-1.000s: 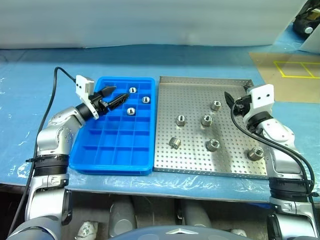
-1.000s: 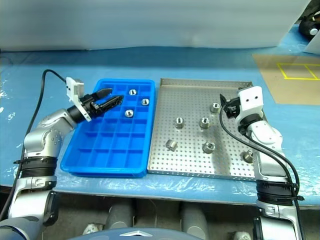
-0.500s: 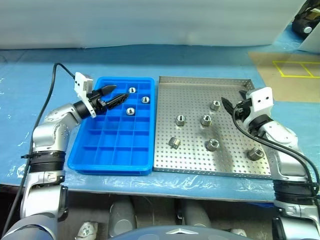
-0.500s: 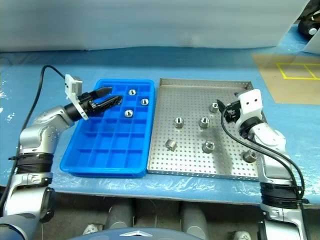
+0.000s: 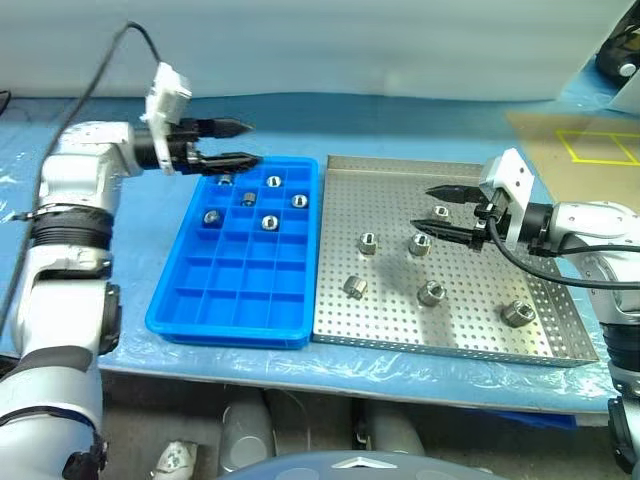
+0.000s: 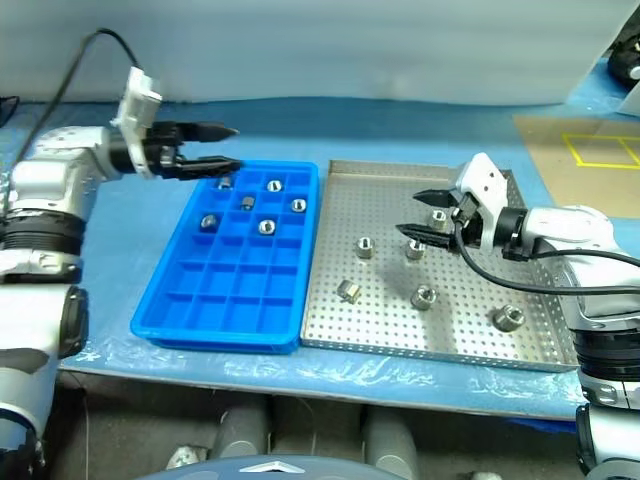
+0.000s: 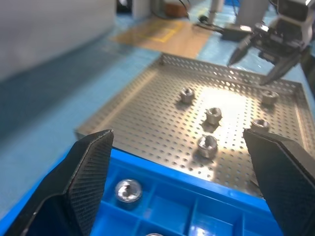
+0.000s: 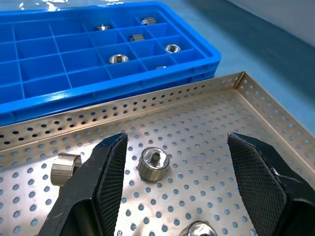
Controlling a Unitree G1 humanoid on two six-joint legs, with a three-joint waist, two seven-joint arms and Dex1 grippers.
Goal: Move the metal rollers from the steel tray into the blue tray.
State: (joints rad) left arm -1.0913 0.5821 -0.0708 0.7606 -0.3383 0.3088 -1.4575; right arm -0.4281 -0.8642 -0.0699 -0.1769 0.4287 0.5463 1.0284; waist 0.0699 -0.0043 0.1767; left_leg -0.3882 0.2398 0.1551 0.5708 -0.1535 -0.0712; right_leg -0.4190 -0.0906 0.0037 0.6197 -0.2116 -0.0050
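— Anything hidden or hard to make out?
— Farthest of the metal rollers (image 5: 440, 212) on the steel tray (image 5: 450, 325) partly masked by the right gripper (image 5: 430, 202), hovering just above it. Another roller (image 6: 224, 183) in the blue tray (image 6: 220, 310) sitting right under the lower tip of the left gripper (image 6: 228, 148), half covered. Far-right rear corner of the steel tray blocked by the right arm's white camera housing (image 5: 503, 176).
— Counts?
— Six in the blue tray, all in the far cells (two rear rows plus the third). Six on the perforated steel, well apart from one another.
— Grippers?
— Both spread wide, nothing between the fingers. Left one raised over the blue tray's far edge, pointing toward the steel tray. Right one pointing back toward the blue tray, over the far half of the steel.
— Surroundings?
— Blue plastic sheeting (image 5: 350, 120) under both trays, wrinkled at the near edge. Brown board with yellow tape lines (image 5: 590, 150) off to the right, cut by the frame. Black cable (image 5: 110, 60) looping off the left wrist.
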